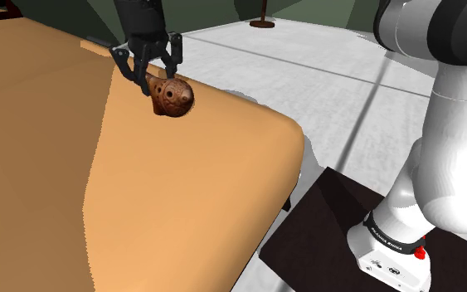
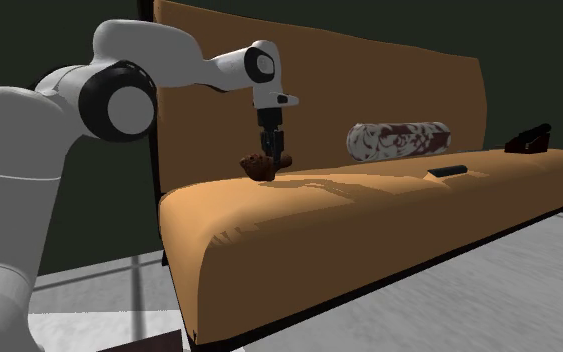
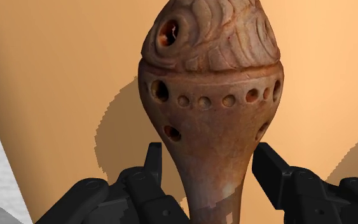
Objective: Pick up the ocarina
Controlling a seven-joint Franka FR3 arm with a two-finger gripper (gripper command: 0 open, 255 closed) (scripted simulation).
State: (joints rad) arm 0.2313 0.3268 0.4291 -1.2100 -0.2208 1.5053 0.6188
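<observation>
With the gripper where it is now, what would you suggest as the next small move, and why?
Probably close the fingers. In the wrist view the gripper is open, its fingers standing either side of the brown ocarina at its narrow neck, with gaps showing, so nothing is held. The ocarina lies on the orange sofa seat.

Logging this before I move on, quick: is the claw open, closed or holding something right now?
Claw: open, with one finger on either side of the narrow end of the brown ocarina, not touching it.
</observation>
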